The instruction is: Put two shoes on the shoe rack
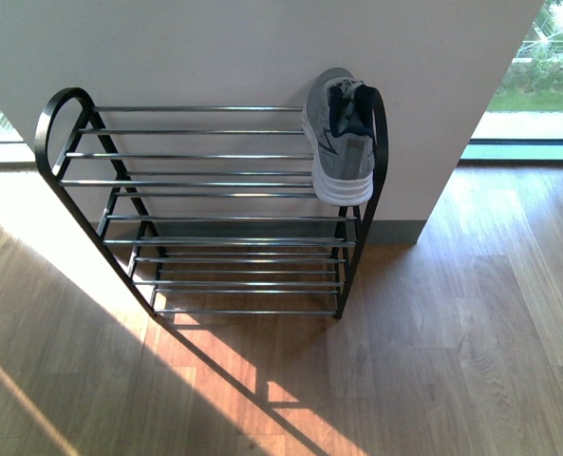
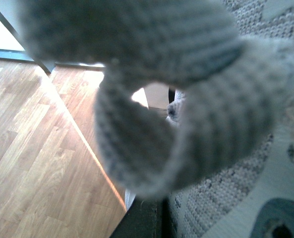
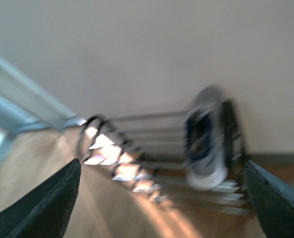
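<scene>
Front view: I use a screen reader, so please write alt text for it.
A grey sneaker sits at the right end of the top tier of a black shoe rack, against a white wall. Sunlight streaks the wooden floor.

Your front view is sharp and bright, with sun from the left laying a warm patch on the brown wooden plank floor (image 1: 91,380), crossed by barred shadows of the tall black metal shoe rack (image 1: 205,156). Your left wrist view is filled by an out-of-focus grey knit sneaker (image 2: 151,59); your right wrist view is blurred throughout.
</scene>
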{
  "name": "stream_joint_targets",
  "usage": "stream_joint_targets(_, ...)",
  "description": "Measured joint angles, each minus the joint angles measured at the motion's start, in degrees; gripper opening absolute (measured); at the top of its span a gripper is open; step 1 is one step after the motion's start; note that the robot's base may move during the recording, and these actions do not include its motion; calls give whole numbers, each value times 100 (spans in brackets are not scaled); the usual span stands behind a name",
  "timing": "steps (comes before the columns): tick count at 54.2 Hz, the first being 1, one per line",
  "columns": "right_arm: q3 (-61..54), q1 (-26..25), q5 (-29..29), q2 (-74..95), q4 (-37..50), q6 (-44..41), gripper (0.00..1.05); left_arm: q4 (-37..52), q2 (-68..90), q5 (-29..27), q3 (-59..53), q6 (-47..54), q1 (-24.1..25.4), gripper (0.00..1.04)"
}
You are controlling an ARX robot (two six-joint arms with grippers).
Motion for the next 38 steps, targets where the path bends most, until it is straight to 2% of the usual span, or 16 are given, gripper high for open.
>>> stream_joint_targets(1, -70, 24, 107, 0, 92, -52, 89, 0, 0, 0, 0, 0, 0, 3)
stream_joint_targets(5, -525, 72, 1346, -59, 1213, -820, 79, 0, 0, -11, 0, 0, 0, 3)
stream_joint_targets(9, -990, 20, 1991, -264, 1845, -1425, 67, 0, 0, -15, 0, -2, 0, 3)
stream_joint_targets(19, -1864, -251, 1884, -975, 2061, -1945, 32, 0, 0, 20, 0, 0, -4, 3)
stream_joint_targets(29, -2315, -400, 1718, -1460, 2039, -2033, 5, 0, 0, -22, 0, -2, -2, 3)
stream_joint_targets(31, -2365, -422, 1696, -1526, 2022, -2048, 2, 0, 0, -24, 0, -2, -2, 3)
stream_joint_targets(38, -2621, -538, 1600, -1891, 1908, -2074, 1, 0, 0, -9, 0, 0, -2, 3)
